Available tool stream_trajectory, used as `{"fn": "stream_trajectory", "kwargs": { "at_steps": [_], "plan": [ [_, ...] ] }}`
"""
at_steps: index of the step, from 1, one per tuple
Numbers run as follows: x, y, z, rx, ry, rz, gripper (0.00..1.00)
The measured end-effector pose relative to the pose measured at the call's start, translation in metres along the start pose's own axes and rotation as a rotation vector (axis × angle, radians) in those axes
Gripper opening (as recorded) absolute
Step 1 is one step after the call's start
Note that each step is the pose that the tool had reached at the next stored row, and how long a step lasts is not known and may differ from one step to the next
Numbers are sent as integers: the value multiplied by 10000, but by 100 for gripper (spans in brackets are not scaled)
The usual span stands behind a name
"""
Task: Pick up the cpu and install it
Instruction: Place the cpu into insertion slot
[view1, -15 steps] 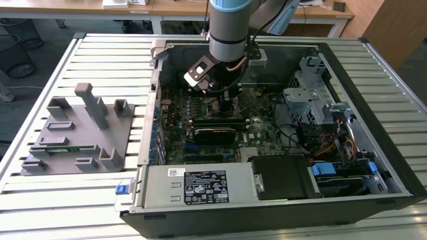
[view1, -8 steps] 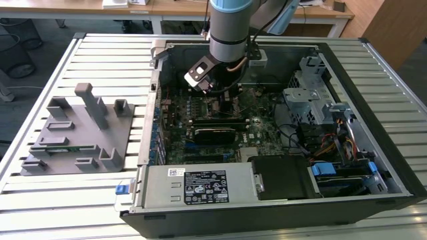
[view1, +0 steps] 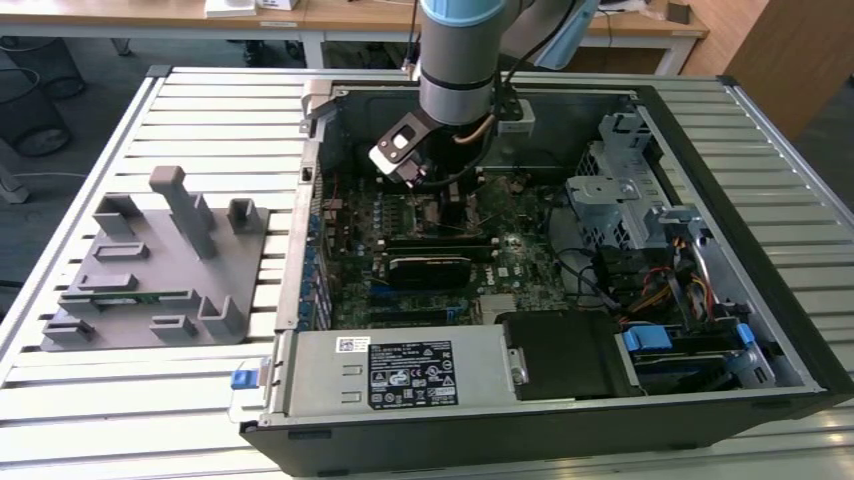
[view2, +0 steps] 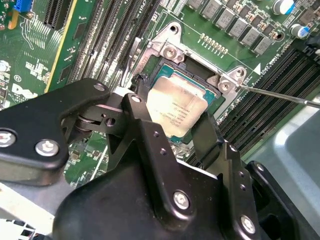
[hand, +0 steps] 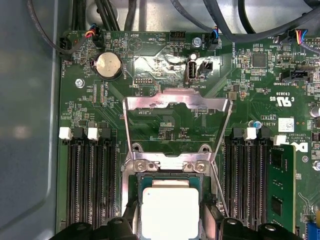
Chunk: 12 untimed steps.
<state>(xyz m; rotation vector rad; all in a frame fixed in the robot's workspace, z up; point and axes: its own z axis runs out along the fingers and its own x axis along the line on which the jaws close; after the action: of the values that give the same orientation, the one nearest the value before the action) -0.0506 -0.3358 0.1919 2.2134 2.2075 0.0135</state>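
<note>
- One cpu (view2: 177, 102), clamped just over the cpu socket (view2: 196, 84).
- One gripper (view2: 172, 114) with two black fingers (view2: 145, 120), one on each side of the cpu.
- One metal load plate (hand: 175, 102), standing open at the socket's edge.
- Two screws (hand: 142, 165) on the bar where that plate meets the socket.
- One thin lever rod (view2: 280, 95) just beside the socket.
- One coin cell (hand: 109, 65), well apart from the socket.
- Four white slot latches (hand: 64, 133), two on either side of the socket.
- One computer case (view1: 787, 300) around the socket.
- One grey fixture tray (view1: 147, 270) outside the case.
</note>
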Motion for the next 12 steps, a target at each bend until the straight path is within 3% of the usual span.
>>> {"fn": "stream_trajectory", "kwargs": {
  "at_steps": [1, 12],
  "plan": [
    [0, 0, 0, 1, 0, 0, 61],
    [0, 2, -11, 0, 1, 0, 61]
  ]
}}
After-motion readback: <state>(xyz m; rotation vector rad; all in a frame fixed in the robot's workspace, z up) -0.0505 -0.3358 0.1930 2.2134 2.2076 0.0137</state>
